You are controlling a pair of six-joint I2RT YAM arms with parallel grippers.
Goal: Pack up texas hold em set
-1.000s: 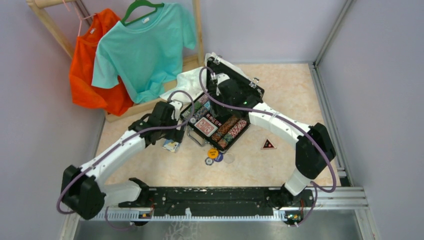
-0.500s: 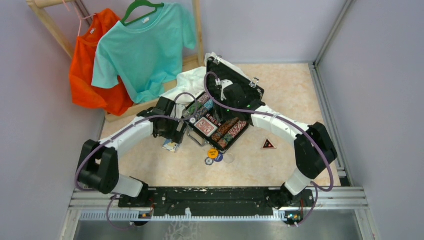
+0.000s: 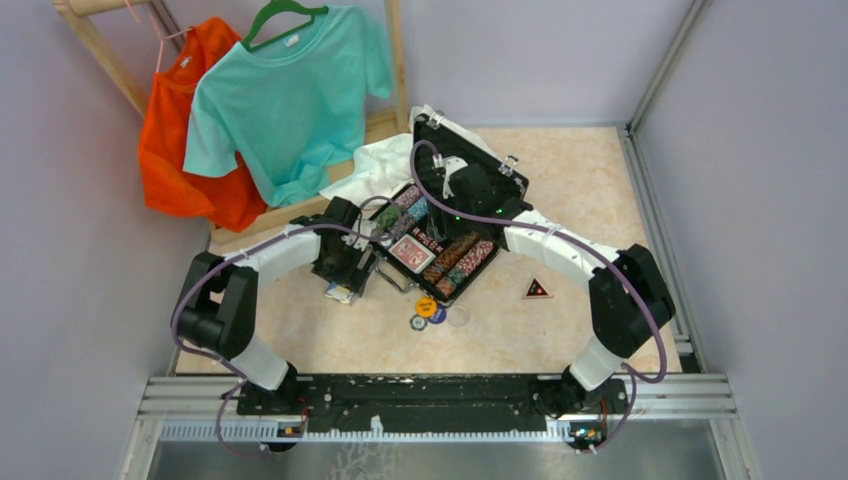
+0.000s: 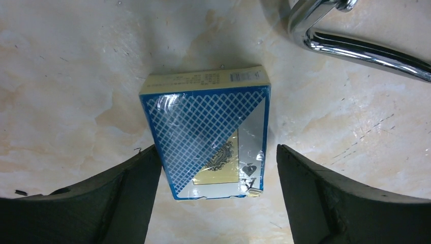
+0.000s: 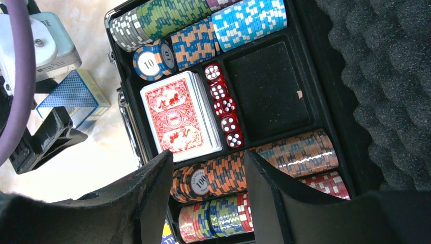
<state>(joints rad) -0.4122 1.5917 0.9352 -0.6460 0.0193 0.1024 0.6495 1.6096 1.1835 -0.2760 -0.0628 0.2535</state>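
Note:
The black case [image 3: 497, 178] lies open mid-table, its foam lid tilted back. Its tray holds rows of multicoloured chips [image 5: 284, 152], a red card deck [image 5: 178, 117], several red dice [image 5: 223, 104] and one empty slot [image 5: 267, 91]. A blue card deck [image 4: 208, 137] lies flat on the table left of the case [image 3: 343, 291]. My left gripper [image 4: 216, 168] is open and straddles the deck's near end; the left finger is close to its edge and a gap shows on the right. My right gripper [image 5: 208, 178] hangs open over the chips, holding nothing.
Round buttons [image 3: 427, 308] and a black triangular marker [image 3: 537, 289] lie on the table in front of the case. The case's chrome handle [image 4: 356, 46] is just beyond the blue deck. A white cloth [image 3: 375, 165] and a wooden rack with orange and teal shirts [image 3: 285, 95] stand behind.
My left arm has folded in, bringing its gripper down around the blue deck, and its jaws have narrowed slightly. The right gripper has barely shifted over the case.

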